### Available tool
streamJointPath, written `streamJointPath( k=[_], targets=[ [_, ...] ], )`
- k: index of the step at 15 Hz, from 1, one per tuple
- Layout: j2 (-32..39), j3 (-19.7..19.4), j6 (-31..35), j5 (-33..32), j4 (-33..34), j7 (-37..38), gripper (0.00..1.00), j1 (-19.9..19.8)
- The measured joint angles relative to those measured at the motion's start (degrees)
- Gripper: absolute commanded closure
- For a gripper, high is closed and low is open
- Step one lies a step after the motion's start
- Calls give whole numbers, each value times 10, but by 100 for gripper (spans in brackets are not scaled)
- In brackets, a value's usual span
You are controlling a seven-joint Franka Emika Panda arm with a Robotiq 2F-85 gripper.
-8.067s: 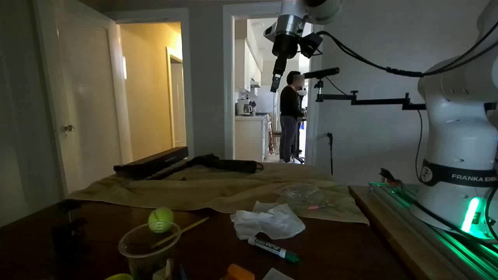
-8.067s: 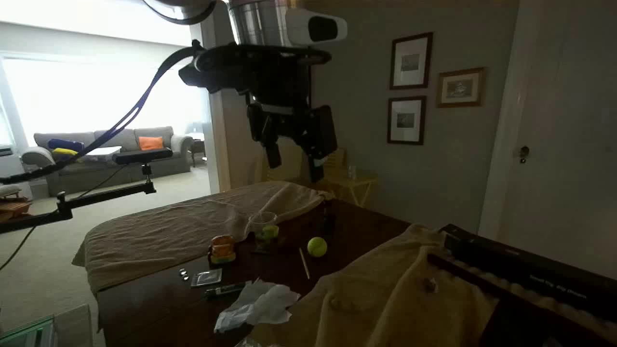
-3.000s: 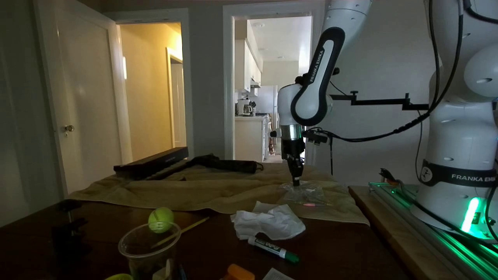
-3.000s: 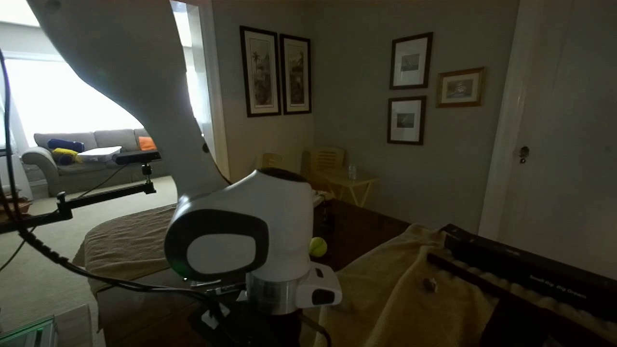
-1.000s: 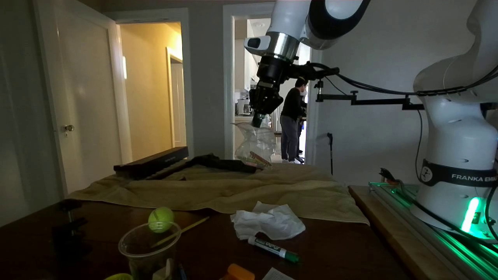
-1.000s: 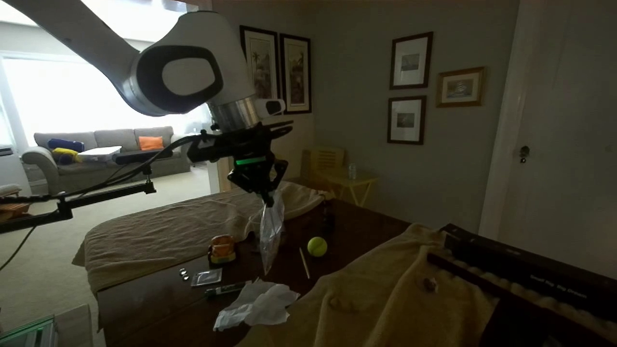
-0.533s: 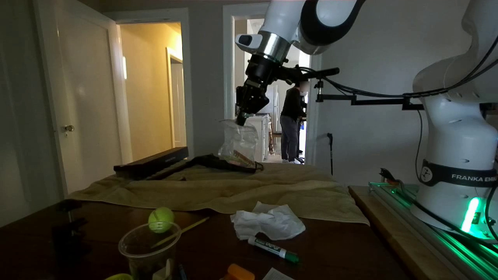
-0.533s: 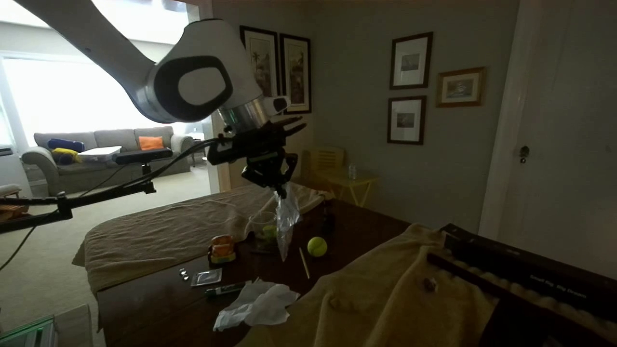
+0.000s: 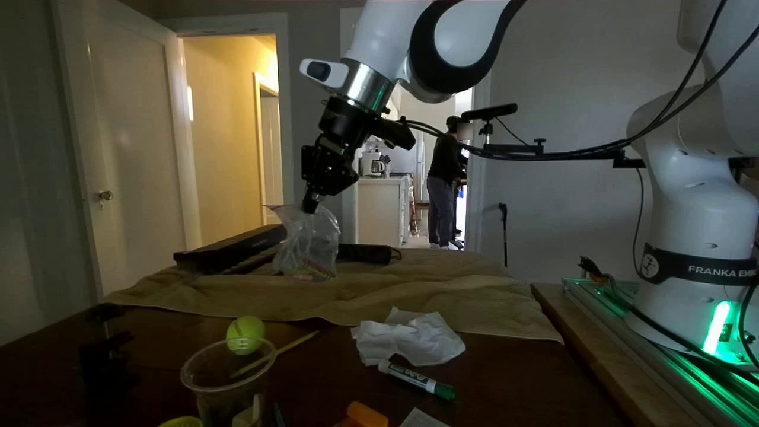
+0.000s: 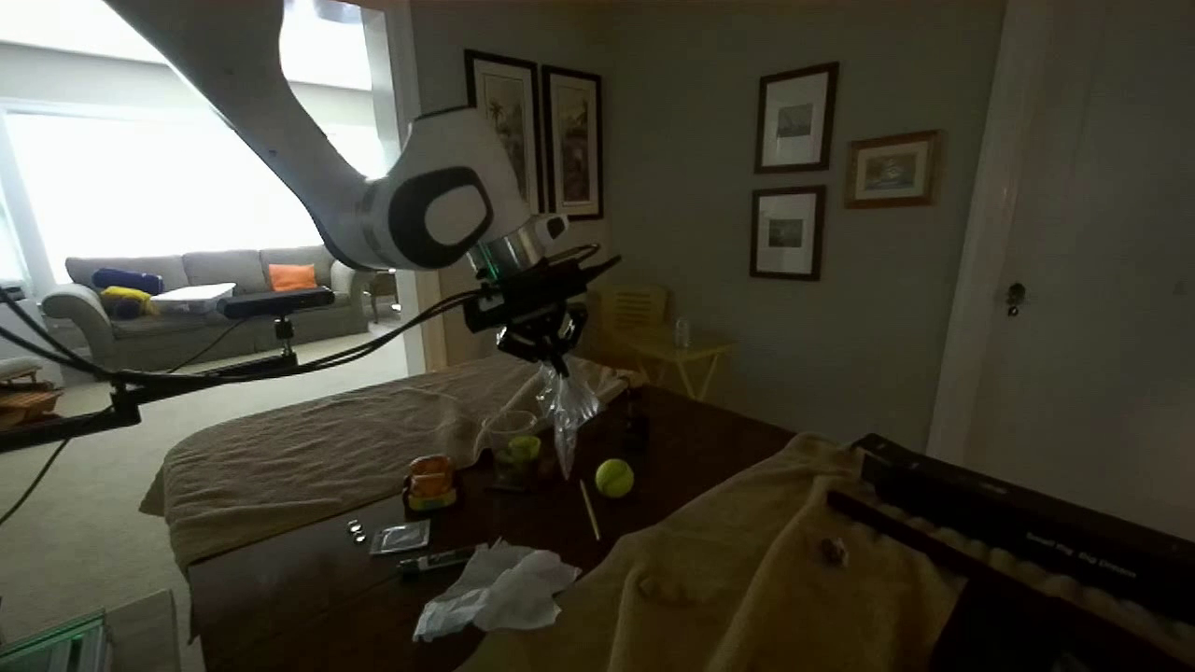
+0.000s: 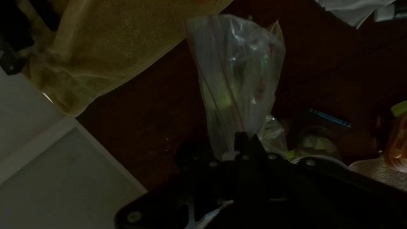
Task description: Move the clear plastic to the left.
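The clear plastic, a crumpled see-through bag (image 9: 309, 243), hangs in the air from my gripper (image 9: 309, 204), whose fingers are shut on its upper part. Something small and coloured shows at the bottom of the bag. An exterior view has the bag (image 10: 568, 411) dangling under the gripper (image 10: 560, 369), above the dark table near the tennis ball. In the wrist view, which is very dark, the bag (image 11: 238, 73) spreads out from the closed fingertips (image 11: 240, 140), over bare brown wood; reddish zip lines run along it.
On the table are a tennis ball (image 9: 245, 332), a see-through cup (image 10: 511, 443), a pencil (image 10: 589, 509), white tissue (image 9: 409, 341), a marker (image 9: 417, 379) and an orange object (image 10: 431, 481). A tan towel (image 9: 403, 290) carries a long black box (image 9: 237, 246).
The bag lay on the towel; my gripper came down, closed on it and lifted it. Over the last second both have moved left and slightly lower in an exterior view.
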Motion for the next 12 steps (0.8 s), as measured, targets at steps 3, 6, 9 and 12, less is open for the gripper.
streamJointPath(
  k=[3, 6, 9, 12],
  targets=[
    [60, 10, 19, 0, 45, -9, 100, 3],
    [108, 19, 30, 1, 80, -16, 100, 2],
    [147, 33, 34, -2, 107, -18, 100, -7],
    [181, 61, 44, -16, 129, -18, 100, -31]
  ],
)
